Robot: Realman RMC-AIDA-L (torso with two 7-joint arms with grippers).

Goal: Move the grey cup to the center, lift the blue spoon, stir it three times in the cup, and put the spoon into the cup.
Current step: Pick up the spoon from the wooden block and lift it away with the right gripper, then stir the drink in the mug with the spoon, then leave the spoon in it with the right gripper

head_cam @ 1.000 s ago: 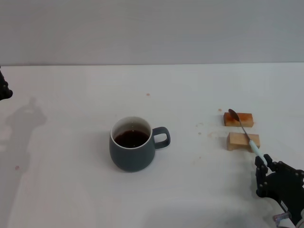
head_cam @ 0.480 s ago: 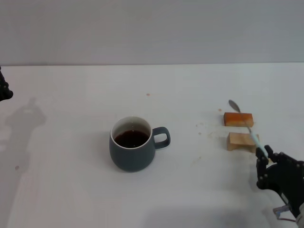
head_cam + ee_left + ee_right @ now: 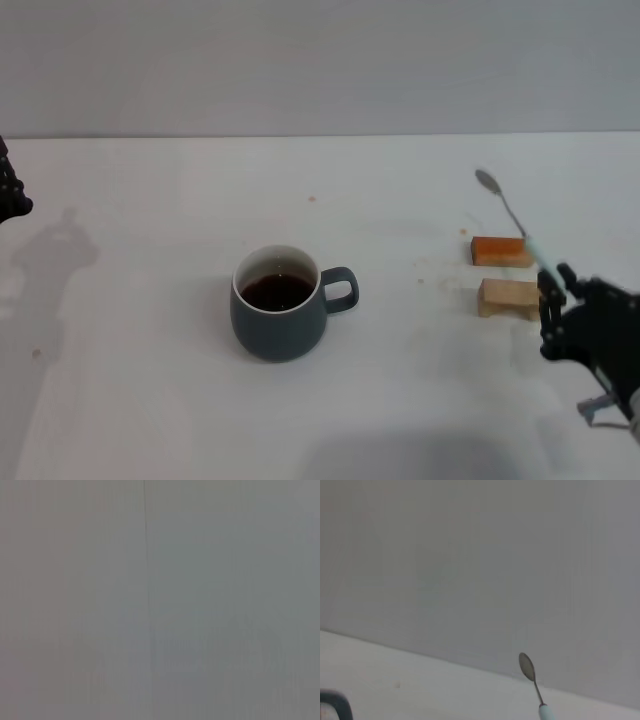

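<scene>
Held dark brown liquid, the cup (image 3: 281, 315): squat, rounded, blue-grey ceramic with a white inside and a loop handle turned toward the desk's right edge. Stood upright near the middle of the white desk (image 3: 150, 400), somewhat toward the front edge.

Was lifted clear of the desk, the spoon (image 3: 512, 221): slim, with a small oval grey metal bowl, a thin metal neck and a pale blue handle. Pointed bowl-first up and away toward the far edge, tilted, above the two blocks. Showed the same bowl against the grey wall and the start of the blue handle against the white desk in the right wrist view (image 3: 531, 676).

Pinched the handle's lower end, the black right gripper (image 3: 556, 296), fingers pressed together on it, near the right edge and just beside the blocks.

Lay near the right edge, one behind the other, two small rectangular wooden blocks: the far block (image 3: 500, 251) orange-brown, the near block (image 3: 509, 297) pale raw wood. Both well apart from the cup.

Stayed at the left edge, only a dark sliver visible, the left gripper (image 3: 8, 190); cannot tell the state of its fingers.
</scene>
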